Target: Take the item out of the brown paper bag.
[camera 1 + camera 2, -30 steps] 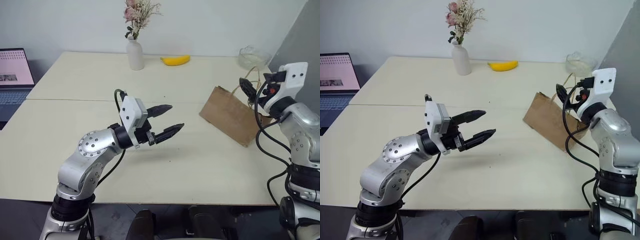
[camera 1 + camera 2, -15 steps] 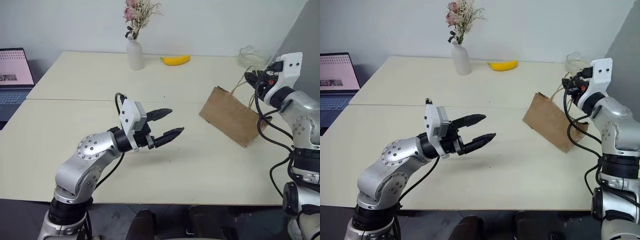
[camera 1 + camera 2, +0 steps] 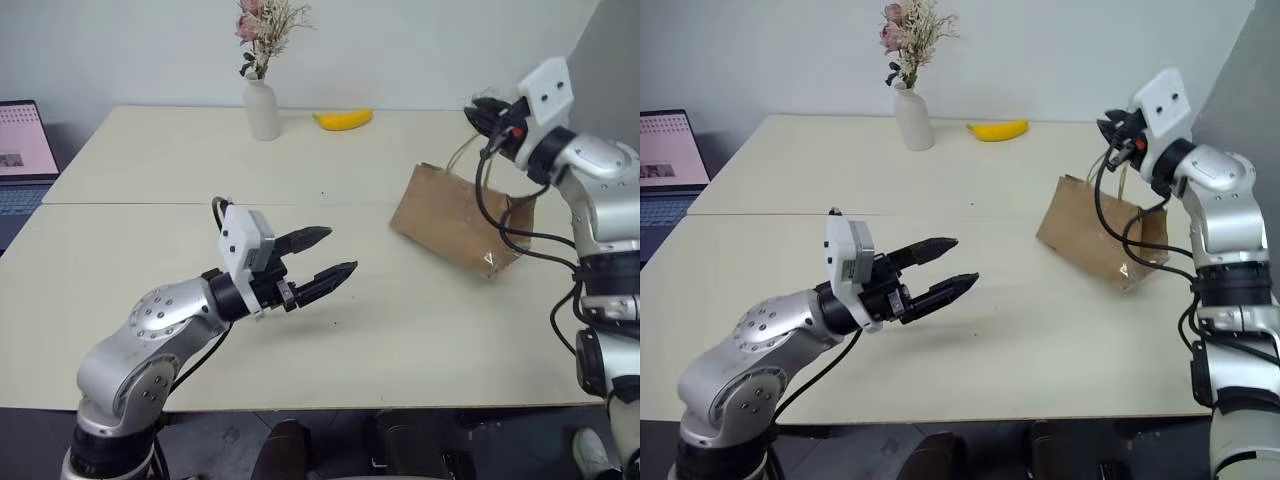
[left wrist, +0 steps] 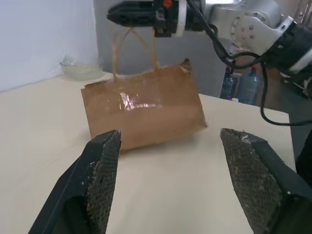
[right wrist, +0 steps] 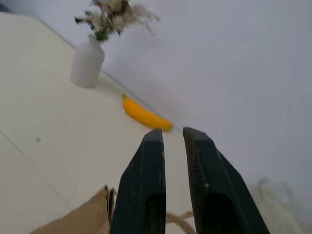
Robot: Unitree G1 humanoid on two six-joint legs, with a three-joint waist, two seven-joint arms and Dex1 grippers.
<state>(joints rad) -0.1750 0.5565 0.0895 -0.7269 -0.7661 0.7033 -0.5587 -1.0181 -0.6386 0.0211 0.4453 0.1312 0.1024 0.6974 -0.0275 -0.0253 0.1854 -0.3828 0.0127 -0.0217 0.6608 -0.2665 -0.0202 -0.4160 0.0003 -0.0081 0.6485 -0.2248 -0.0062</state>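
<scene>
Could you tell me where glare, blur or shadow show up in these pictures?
Left wrist view: a bright glare patch on the crumpled brown paper bag, its cord handles smeared. Right wrist view: the white vase of dried flowers looks soft. Left eye view: soft shadow under the left gripper.

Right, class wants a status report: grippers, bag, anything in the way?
Left gripper open, empty, facing the bag. Right gripper shut on the bag's handles, above the bag. Item unseen. Path clear.
</scene>
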